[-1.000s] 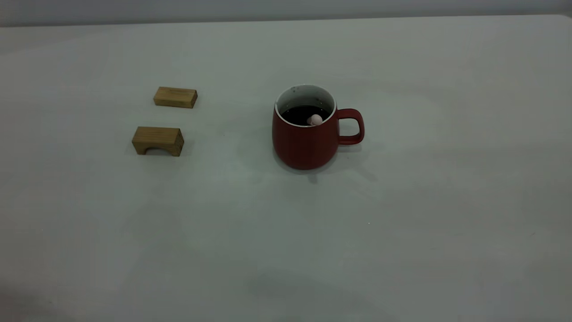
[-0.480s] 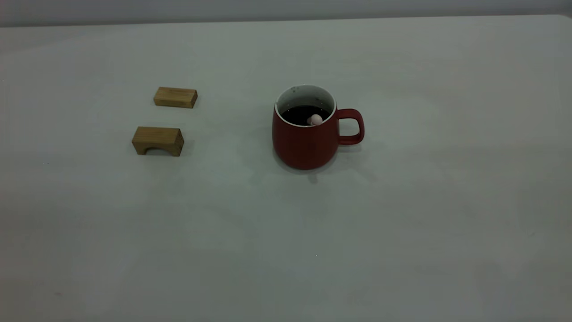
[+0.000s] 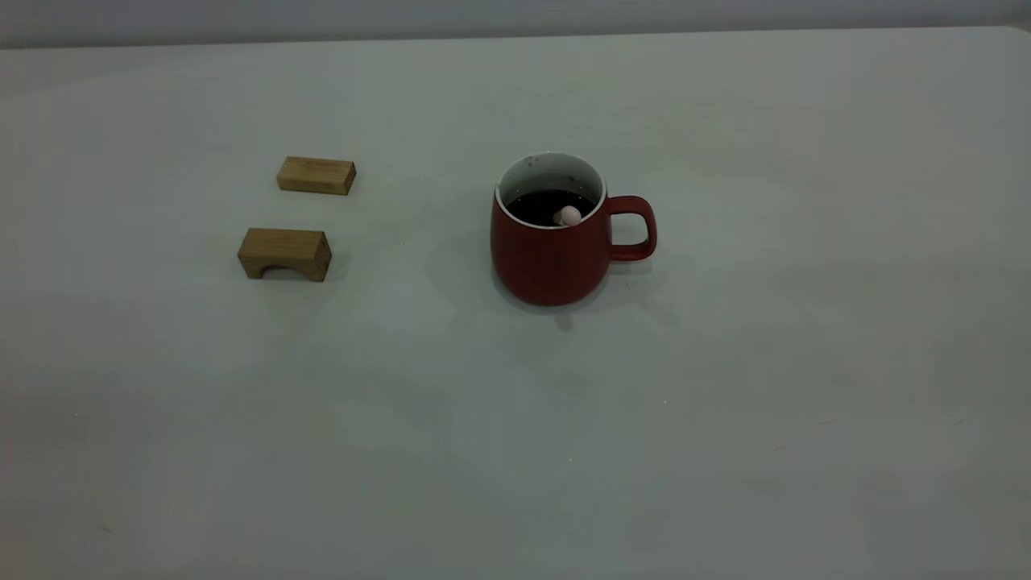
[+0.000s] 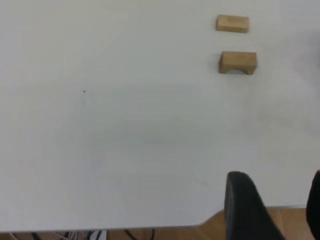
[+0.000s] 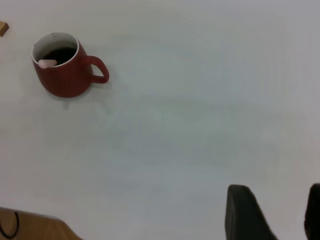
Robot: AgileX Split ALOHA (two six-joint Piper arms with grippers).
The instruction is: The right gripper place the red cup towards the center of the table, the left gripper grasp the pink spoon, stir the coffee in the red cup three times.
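The red cup [image 3: 556, 242] stands upright near the middle of the table [image 3: 725, 403], its handle pointing right. Dark coffee [image 3: 541, 205] fills it, and the pink spoon [image 3: 568, 215] rests inside with only its rounded handle tip showing at the rim. The right wrist view shows the red cup [image 5: 65, 70] and the pink spoon [image 5: 48, 63] far from my right gripper [image 5: 275, 210], which is open and holds nothing. My left gripper [image 4: 275, 200] hangs open and empty over the table's near edge, far from the cup. Neither gripper appears in the exterior view.
Two wooden blocks lie left of the cup: a flat block [image 3: 316, 175] and an arched block [image 3: 284, 254]. The left wrist view shows the flat block [image 4: 232, 23] and the arched block [image 4: 238, 62] far off. A wooden floor [image 4: 210, 231] lies beyond the table edge.
Nothing on the table has moved. Only faint shadows at the near edge of the table have shifted.
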